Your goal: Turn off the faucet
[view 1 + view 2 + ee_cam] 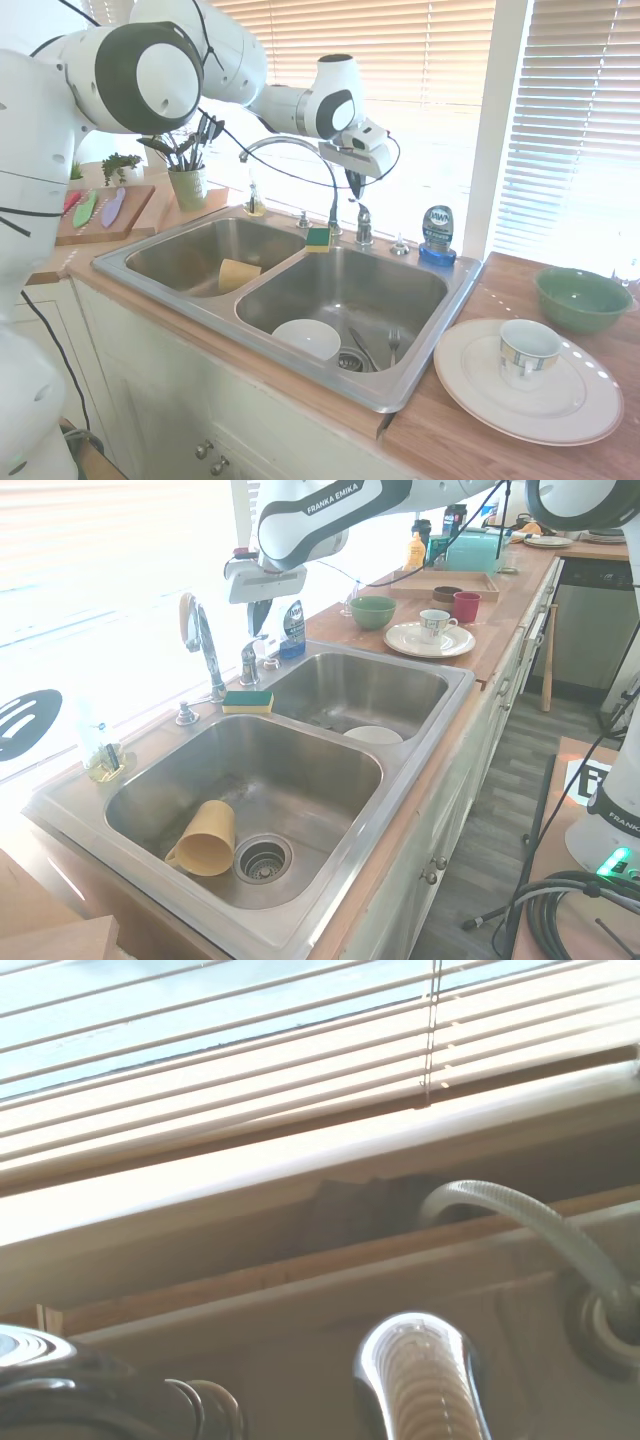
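The chrome faucet (292, 142) arches its thin gooseneck spout to the left, toward the left basin's back edge, and it also shows in the second exterior view (200, 630). Its short lever handle (364, 224) stands just right of the spout's base, upright (250, 660). My gripper (353, 186) hangs a little above that handle, fingers pointing down and shut with nothing between them (258, 617). It does not touch the handle. In the wrist view the rounded chrome handle top (415, 1375) sits close below, in front of the window sill.
A blue soap bottle (437, 232) stands right of the handle, and a yellow-green sponge (318, 238) lies by the spout base. The double sink (300, 372) holds a white bowl (306, 338) and a yellow cup (238, 273). A plate with a cup (528, 375) and a green bowl (582, 297) sit on the right counter.
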Robot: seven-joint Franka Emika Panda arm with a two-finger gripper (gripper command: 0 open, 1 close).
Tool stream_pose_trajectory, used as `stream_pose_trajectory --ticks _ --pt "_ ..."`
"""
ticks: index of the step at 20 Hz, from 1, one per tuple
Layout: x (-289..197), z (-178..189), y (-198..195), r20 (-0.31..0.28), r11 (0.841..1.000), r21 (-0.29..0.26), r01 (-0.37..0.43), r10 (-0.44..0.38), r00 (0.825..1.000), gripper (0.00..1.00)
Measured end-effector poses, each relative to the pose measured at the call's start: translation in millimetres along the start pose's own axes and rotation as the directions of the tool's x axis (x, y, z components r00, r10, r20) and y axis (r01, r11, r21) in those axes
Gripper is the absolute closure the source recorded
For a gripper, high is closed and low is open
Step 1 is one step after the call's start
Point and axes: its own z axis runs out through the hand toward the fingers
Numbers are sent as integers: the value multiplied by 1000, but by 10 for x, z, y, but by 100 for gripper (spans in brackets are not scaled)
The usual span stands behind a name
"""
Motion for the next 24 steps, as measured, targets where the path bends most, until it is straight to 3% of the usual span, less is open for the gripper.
stream_pose_trajectory --ticks 10,16,18,20,24 --pt "-93 -51 106 28 999 -34 14 -13 1000 100" --pt "-190 -435 288 38 999 -48 9 -7 999 100" --pt "-276 -617 431 63 996 -87 9 -4 998 100" --pt "-424 -711 623 119 986 -163 22 -3 993 100" --pt "-719 -636 1027 178 968 -247 46 -1 984 100"
